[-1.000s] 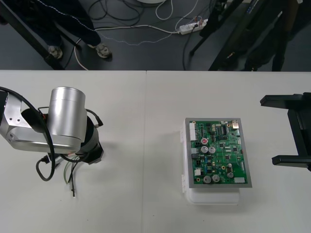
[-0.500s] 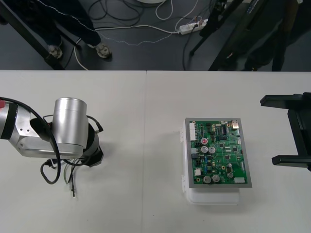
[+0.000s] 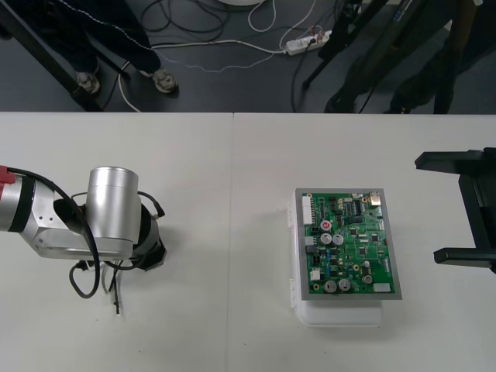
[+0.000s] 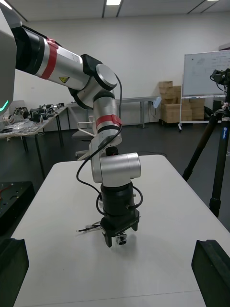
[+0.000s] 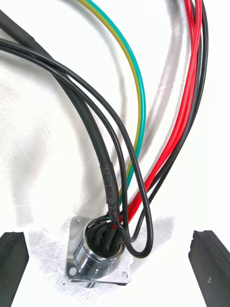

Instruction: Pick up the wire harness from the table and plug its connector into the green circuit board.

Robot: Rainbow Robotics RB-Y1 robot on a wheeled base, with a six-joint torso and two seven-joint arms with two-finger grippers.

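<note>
The left hand (image 5: 110,237) is hovering low over the wire harness (image 5: 141,120), which is lying on the left part of the table (image 3: 232,194), well apart from the green circuit board (image 3: 349,244). Its fingers (image 5: 12,259) are standing spread, with the round metal socket (image 5: 98,249) between them, ungripped. The pickup step appears to be in hand; next, the fingers need closing on the socket. The right hand (image 3: 432,208) is waiting spread at the table's right side.

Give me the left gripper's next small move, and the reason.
Probably close the left gripper on the metal socket. Its open fingers flank the socket, which lies on the table with its wires trailing away, well apart from the green circuit board.
</note>
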